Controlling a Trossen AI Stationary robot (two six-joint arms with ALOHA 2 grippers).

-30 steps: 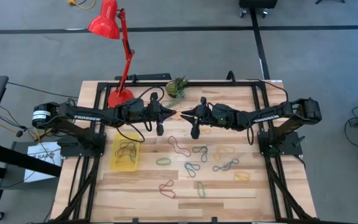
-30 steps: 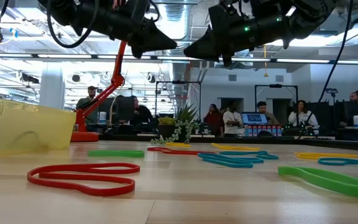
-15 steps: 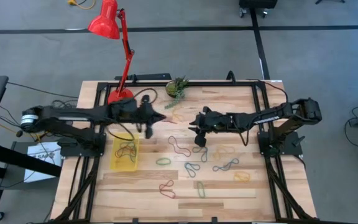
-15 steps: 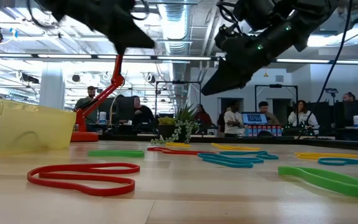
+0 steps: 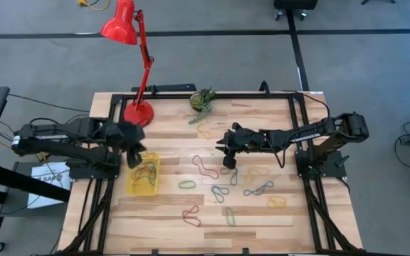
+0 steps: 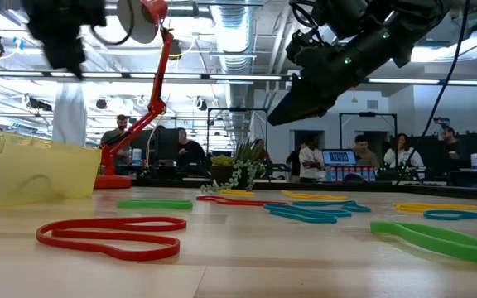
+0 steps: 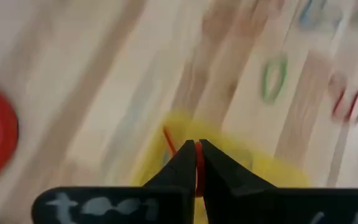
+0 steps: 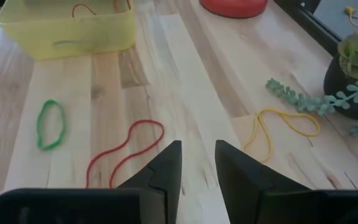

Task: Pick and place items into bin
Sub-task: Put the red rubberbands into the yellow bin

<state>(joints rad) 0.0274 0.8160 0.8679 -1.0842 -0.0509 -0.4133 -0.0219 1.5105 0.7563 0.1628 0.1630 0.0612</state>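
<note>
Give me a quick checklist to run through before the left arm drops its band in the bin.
1. Left gripper holds a band: ok, fingers shut on a red band.
2. Left gripper over the bin: ok, in the high view it sits at the bin's far edge; the left wrist view shows yellow right beneath the tips.
3. Bin has room: ok, only a few bands inside.
4. Right gripper clear of the bin: ok, open, mid-table above a red loop.
5. Lamp base out of the way: ok, beyond the bin.
6. Gripper height over the bin: ok, well above it.
</note>
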